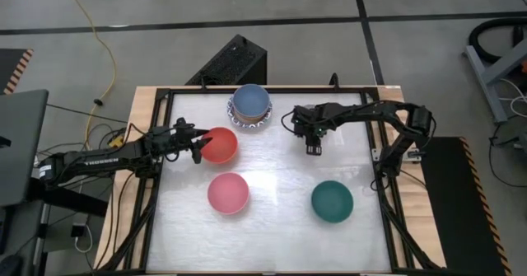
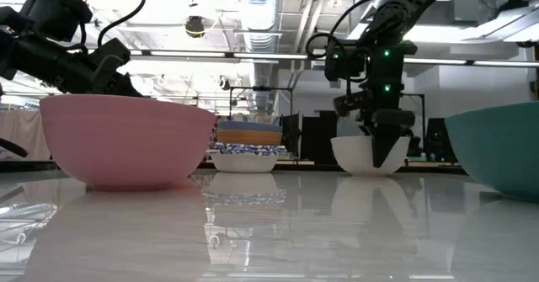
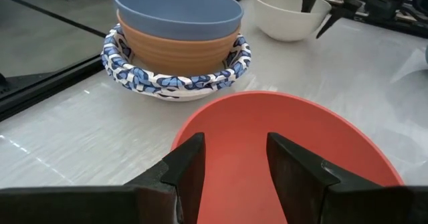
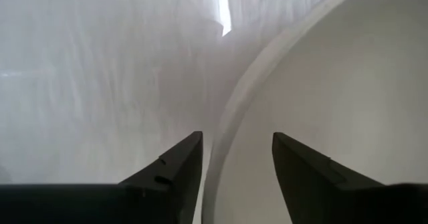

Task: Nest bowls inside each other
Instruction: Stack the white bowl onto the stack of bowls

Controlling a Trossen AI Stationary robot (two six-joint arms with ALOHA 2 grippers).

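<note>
The glossy pink round bowl point(image 1: 227, 193) and the dark green round bowl point(image 1: 332, 201) sit loose at the front of the white table point(image 1: 280, 235), well apart from each other and farthest from the stack. Neither has been nested yet.

Closer to the stack, just in front of it on its left, is the plain red bowl point(image 1: 221, 144). The left gripper point(image 3: 235, 140) hovers over it with the fingers apart, not clamped. To the stack's right, the smooth cream bowl point(image 2: 362, 154) rests on the table. The right gripper point(image 4: 236, 138) stands over its rim, also spread, gripping nothing.

At the back is the stack itself: a white bowl with a blue-patterned rim point(image 3: 177, 80), an orange bowl point(image 3: 177, 47) inside it and a blue bowl point(image 3: 177, 10) on top.

So I judge roughly the first half done, with four bowls left. Nothing blocks either arm's way to the stack, though both arms would converge there.
</note>
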